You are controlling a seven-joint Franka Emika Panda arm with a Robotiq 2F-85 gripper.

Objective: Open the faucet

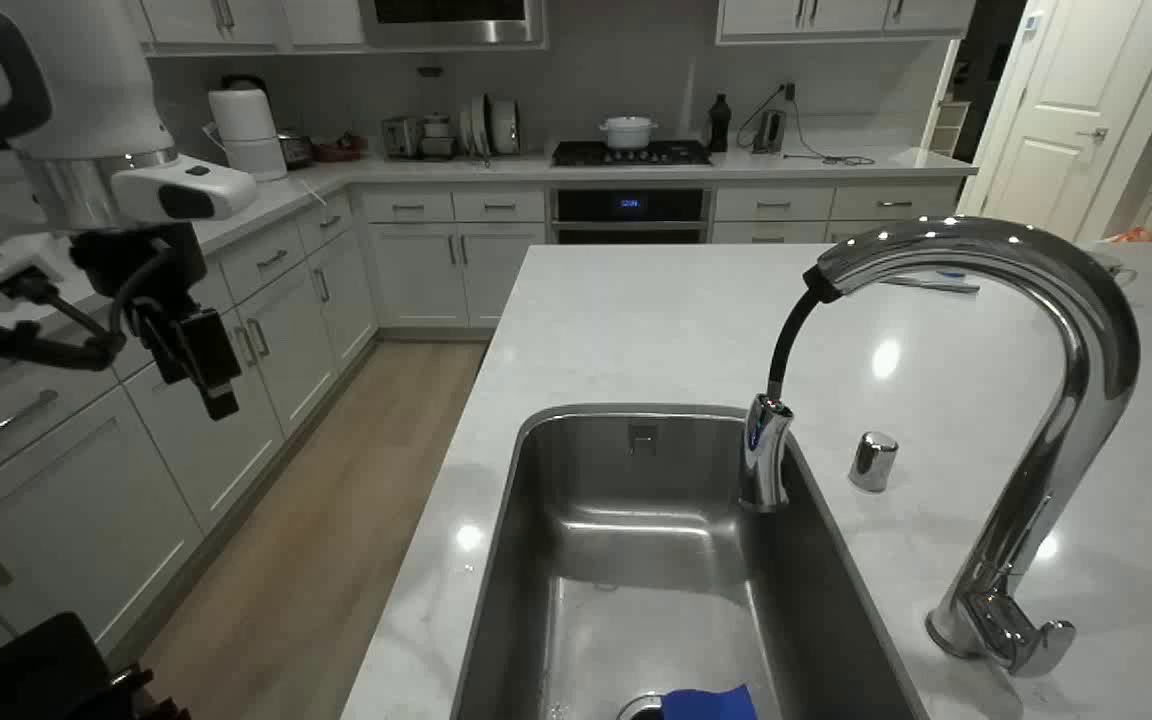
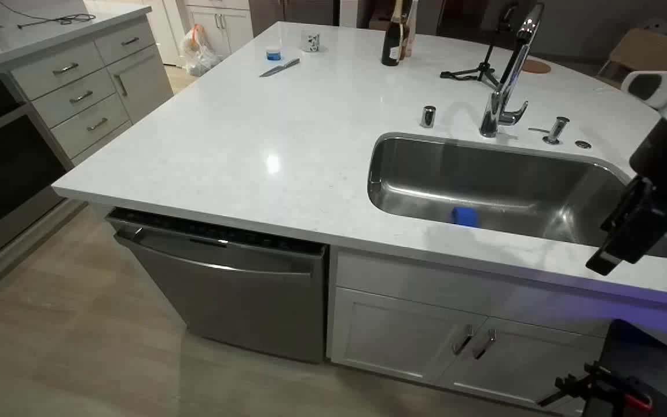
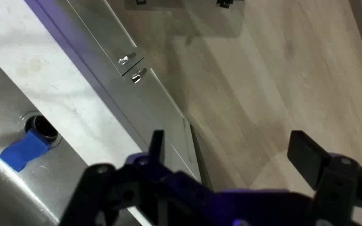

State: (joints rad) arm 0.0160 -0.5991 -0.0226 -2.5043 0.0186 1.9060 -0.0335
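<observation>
The faucet (image 1: 1096,395) is a tall chrome gooseneck behind the sink; it also shows in an exterior view (image 2: 505,92). Its spray head (image 1: 766,455) hangs from a black hose, pulled out of the spout and over the sink's edge. The lever handle (image 1: 1026,637) sits low on the base and also shows in an exterior view (image 2: 516,114). My gripper (image 1: 221,402) points down near the counter's front edge, across the sink from the faucet (image 2: 603,265). In the wrist view its fingers (image 3: 227,139) are wide apart with nothing between them. The faucet is out of the wrist view.
The steel sink (image 1: 586,480) lies between gripper and faucet, with a blue thing (image 3: 27,150) by its drain. A short chrome cylinder (image 2: 428,116) and soap dispenser (image 2: 556,130) flank the faucet. A black tripod (image 2: 484,69), bottles (image 2: 392,43) and knife (image 2: 280,68) stand or lie farther back.
</observation>
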